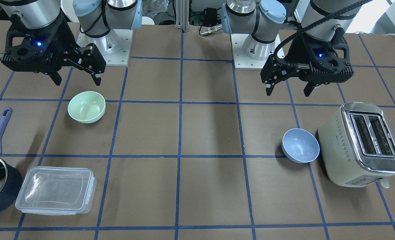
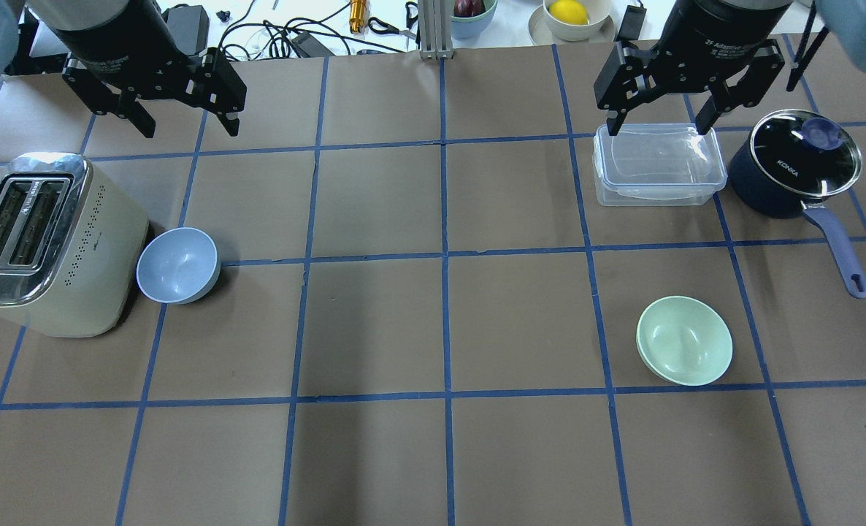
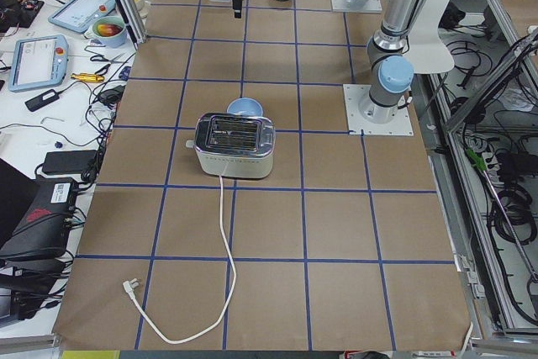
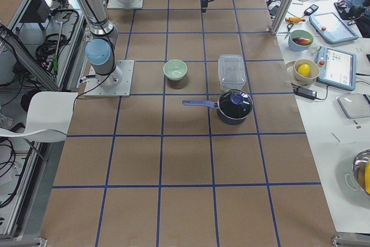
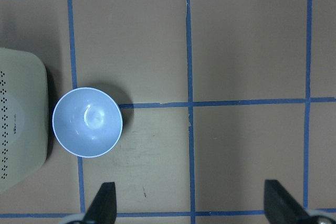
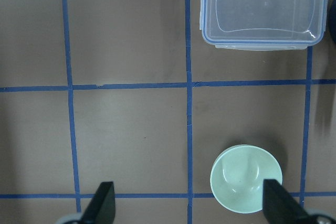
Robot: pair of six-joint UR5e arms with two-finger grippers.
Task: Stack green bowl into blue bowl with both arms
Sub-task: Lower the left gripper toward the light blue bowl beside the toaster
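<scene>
The green bowl (image 1: 86,107) stands upright and empty on the table's right half, as the overhead view (image 2: 685,340) and the right wrist view (image 6: 246,179) show. The blue bowl (image 1: 300,145) stands upright and empty on the left half, close beside the toaster (image 2: 46,241). It also shows in the overhead view (image 2: 178,264) and the left wrist view (image 5: 87,122). My left gripper (image 2: 188,130) is open and empty, high above the table, to the right of the blue bowl. My right gripper (image 2: 658,126) is open and empty, high above bare table.
A clear lidded container (image 1: 56,190) and a dark blue saucepan (image 2: 798,164) with a glass lid stand at the far right; its handle points toward the robot. The cream toaster (image 1: 360,143) stands at the left end, with its cord trailing off (image 3: 223,233).
</scene>
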